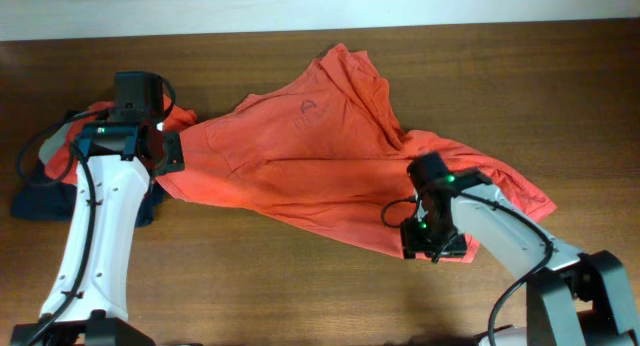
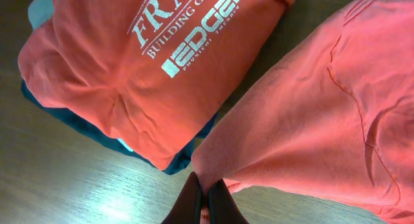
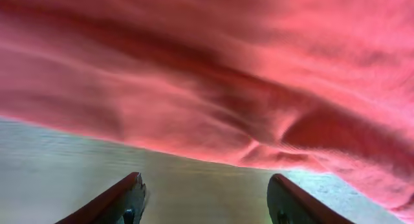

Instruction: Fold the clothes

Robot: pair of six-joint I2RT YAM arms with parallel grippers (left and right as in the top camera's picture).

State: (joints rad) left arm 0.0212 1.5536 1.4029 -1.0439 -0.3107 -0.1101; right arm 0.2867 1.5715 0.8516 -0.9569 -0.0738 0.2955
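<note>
Overhead view: the left arm rises from the lower-left edge, its white link slanting up and its wrist bent to the right. That puts the left hand (image 1: pixel 176 154) at the left edge of the T-shirt (image 1: pixel 300 156). The T-shirt lies spread and rumpled across the middle of the tabletop (image 1: pixel 300 296), from the left hand to past the right arm. A faint mark near its upper part is too small to read. The right arm comes in from the lower-right corner with its forearm slanting up and left. The right hand (image 1: pixel 432 244) points down at the T-shirt's lower right hem, and its fingers are hidden under the wrist. A folded red shirt (image 1: pixel 60 154) lies on a navy garment (image 1: pixel 35 198) behind the left arm, which partly covers both.

Left wrist view: the two dark fingers (image 2: pixel 191 201) are clenched together on a corner of the T-shirt's edge, and the cloth fans up and to the right from the pinch. The folded red shirt, printed in white, lies just beside it. The top of its lettering is cut off by the frame.

Right wrist view: the fingers (image 3: pixel 126 199) stand wide apart and grasp nothing, with bare tabletop between them. The T-shirt hangs in blurred folds just ahead of the fingertips, apart from them.
</note>
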